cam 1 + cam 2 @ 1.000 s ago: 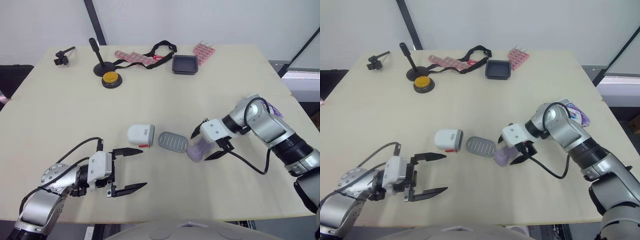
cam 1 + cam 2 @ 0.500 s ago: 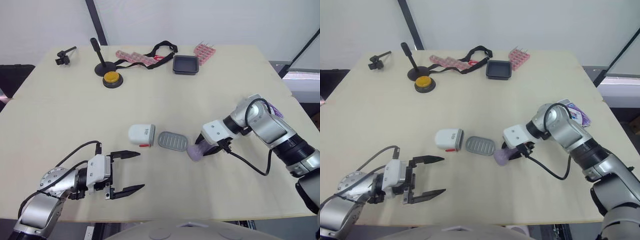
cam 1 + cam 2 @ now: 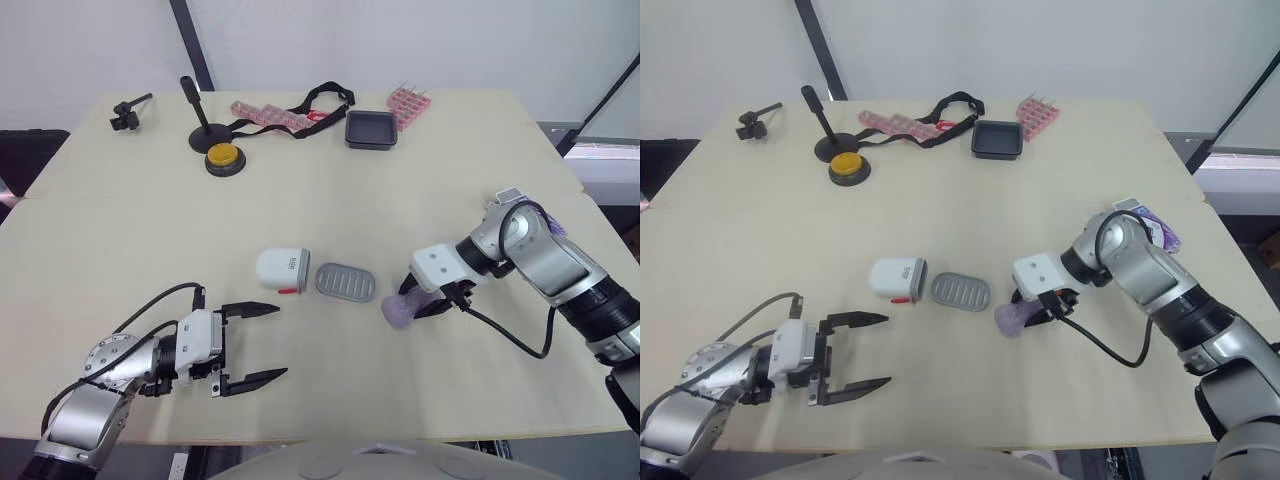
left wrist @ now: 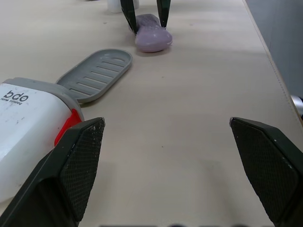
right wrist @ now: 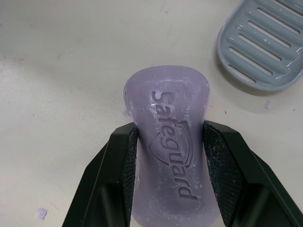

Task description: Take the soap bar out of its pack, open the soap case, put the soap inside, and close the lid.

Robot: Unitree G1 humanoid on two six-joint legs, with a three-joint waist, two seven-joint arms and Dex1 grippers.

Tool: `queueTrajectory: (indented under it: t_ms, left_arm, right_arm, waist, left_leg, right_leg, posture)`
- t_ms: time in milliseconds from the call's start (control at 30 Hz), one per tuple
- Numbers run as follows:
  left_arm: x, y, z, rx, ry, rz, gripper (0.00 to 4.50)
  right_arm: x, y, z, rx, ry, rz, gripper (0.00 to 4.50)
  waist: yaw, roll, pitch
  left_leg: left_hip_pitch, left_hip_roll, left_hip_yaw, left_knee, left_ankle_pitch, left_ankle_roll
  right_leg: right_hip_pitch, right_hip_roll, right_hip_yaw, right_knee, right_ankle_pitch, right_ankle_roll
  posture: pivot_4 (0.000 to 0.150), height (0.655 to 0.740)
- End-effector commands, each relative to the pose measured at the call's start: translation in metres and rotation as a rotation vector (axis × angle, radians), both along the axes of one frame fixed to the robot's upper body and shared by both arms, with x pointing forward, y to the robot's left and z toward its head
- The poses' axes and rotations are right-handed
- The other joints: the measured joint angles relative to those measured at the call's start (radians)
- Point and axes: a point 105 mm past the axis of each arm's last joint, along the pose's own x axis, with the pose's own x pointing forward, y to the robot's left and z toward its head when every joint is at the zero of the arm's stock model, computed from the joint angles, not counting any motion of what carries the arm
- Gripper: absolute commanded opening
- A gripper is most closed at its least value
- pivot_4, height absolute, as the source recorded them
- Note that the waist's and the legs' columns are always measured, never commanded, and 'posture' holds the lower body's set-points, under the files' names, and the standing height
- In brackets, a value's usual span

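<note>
Through the head camera, the right gripper (image 3: pixel 418 303) had clamped the purple soap bar (image 3: pixel 398 311) low at the table (image 3: pixel 450 180), just right of the grey slatted tray (image 3: pixel 346 282) and the white soap case (image 3: pixel 282 269). I judged this the pickup, with a lift onto the tray due next. The left gripper (image 3: pixel 282 341) waited wide open and empty. Its wrist view showed tray and case lying near. The right wrist view had both pads (image 5: pixel 128 156) pressed on the soap's flanks — a second earlier they straddled it unclosed, nearer the tray.
</note>
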Motion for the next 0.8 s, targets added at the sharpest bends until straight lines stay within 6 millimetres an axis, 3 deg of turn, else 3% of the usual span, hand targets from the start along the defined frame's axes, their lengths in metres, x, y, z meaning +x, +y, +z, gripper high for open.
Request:
queueTrajectory:
  t_ms: [33,233,400,567,800]
  left_arm:
    - [0.001,0.002,0.001,-0.001,-0.025,0.001,4.50]
    - [0.003,0.005,-0.001,-0.003,-0.024,0.010,4.50]
    - [0.010,0.007,0.004,-0.049,-0.033,0.060,4.50]
    - [0.017,0.012,0.012,-0.107,-0.013,0.132,4.50]
    - [0.016,0.014,0.014,-0.119,-0.009,0.156,4.50]
  right_arm:
    - [0.006,0.001,0.021,0.050,-0.048,-0.022,1.66]
    - [0.017,0.021,0.054,0.147,-0.076,-0.150,1.66]
    - [0.017,0.065,0.072,0.256,-0.023,-0.333,1.66]
    - [0.005,0.096,0.058,0.268,0.050,-0.448,1.66]
    - [0.006,0.096,0.039,0.184,0.054,-0.556,1.66]
  waist:
    - [0.000,0.000,0.000]
    - [-0.002,0.000,0.000]
    - [0.000,0.000,0.000]
    - [0.013,0.000,0.000]
    - [0.020,0.000,0.000]
  left_leg:
    - [0.000,0.000,0.000,0.000,0.000,0.000]
    - [0.000,0.000,0.000,0.000,0.000,0.000]
    - [0.001,0.002,0.000,0.000,0.001,-0.001]
    - [0.001,0.002,0.000,0.000,0.002,-0.005]
    - [0.002,0.002,0.000,-0.001,0.005,-0.017]
  right_leg:
    - [0.000,0.000,0.000,0.000,0.000,0.000]
    - [-0.001,0.001,0.000,0.001,0.000,0.000]
    - [-0.001,0.003,0.000,0.002,0.000,0.000]
    - [-0.001,0.003,0.000,0.002,0.000,0.000]
    - [0.000,0.003,0.001,0.001,0.001,0.001]
  posture:
    - [0.150,0.7291]
    - [0.150,0.7291]
    - [0.150,0.7291]
    - [0.150,0.7291]
    - [0.150,0.7291]
